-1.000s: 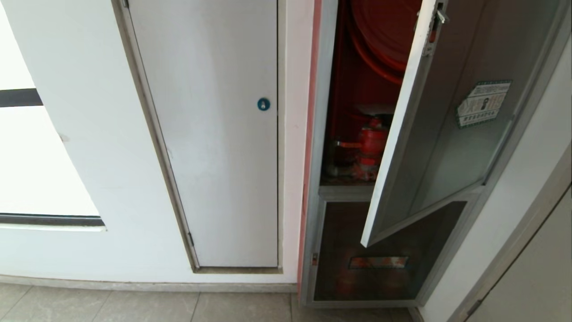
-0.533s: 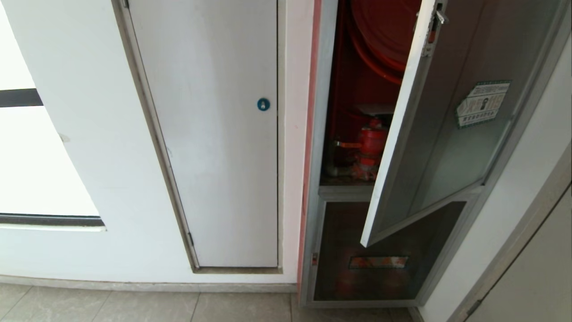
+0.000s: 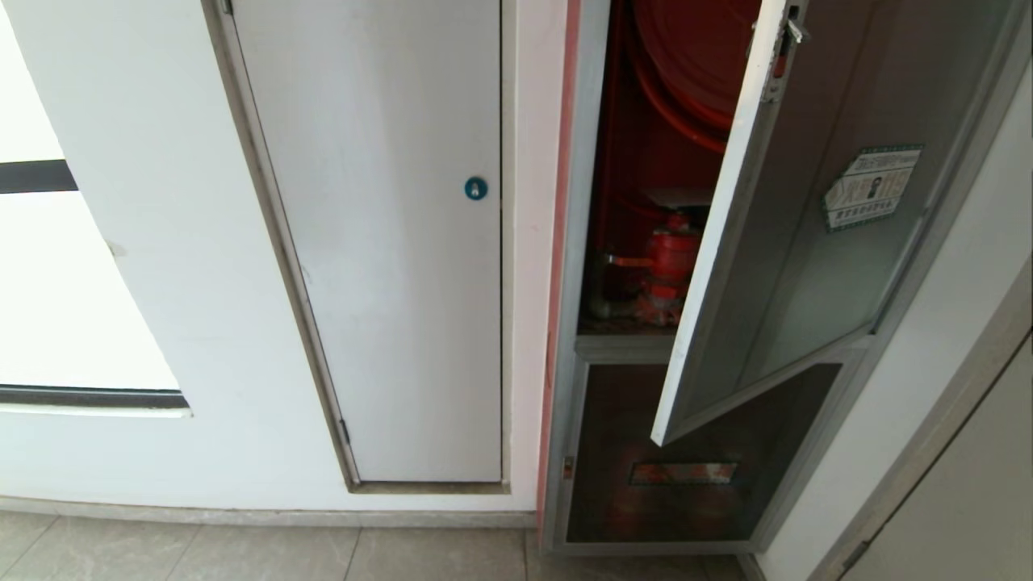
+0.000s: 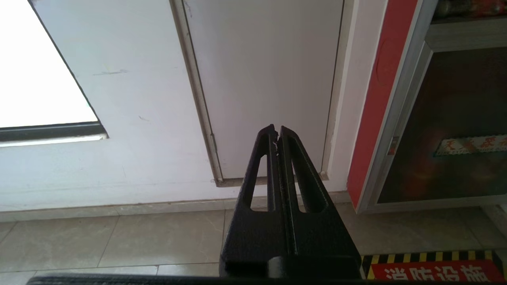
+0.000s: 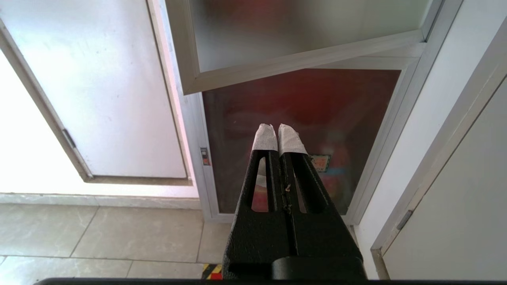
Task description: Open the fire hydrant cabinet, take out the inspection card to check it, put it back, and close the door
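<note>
The fire hydrant cabinet (image 3: 575,242) stands in the wall at the right, red inside, with a red hose reel (image 3: 694,56) and a red valve (image 3: 671,254). Its door (image 3: 807,266), tinted glass with a hexagonal sticker (image 3: 873,186), hangs partly open and swung outward. A pale flat sheet, apparently the inspection card (image 3: 676,197), lies just above the valve. Neither arm shows in the head view. My left gripper (image 4: 276,128) is shut and empty, low before the white panel. My right gripper (image 5: 276,126), with taped tips, is shut and empty below the door's bottom rail (image 5: 301,55).
A plain white panel (image 3: 387,242) with a blue round lock (image 3: 475,188) fills the wall left of the cabinet. A smaller dark glass pane (image 3: 686,452) sits under the door. Another wall and door frame (image 3: 952,420) close in on the right. A striped floor marking (image 4: 435,269) lies below.
</note>
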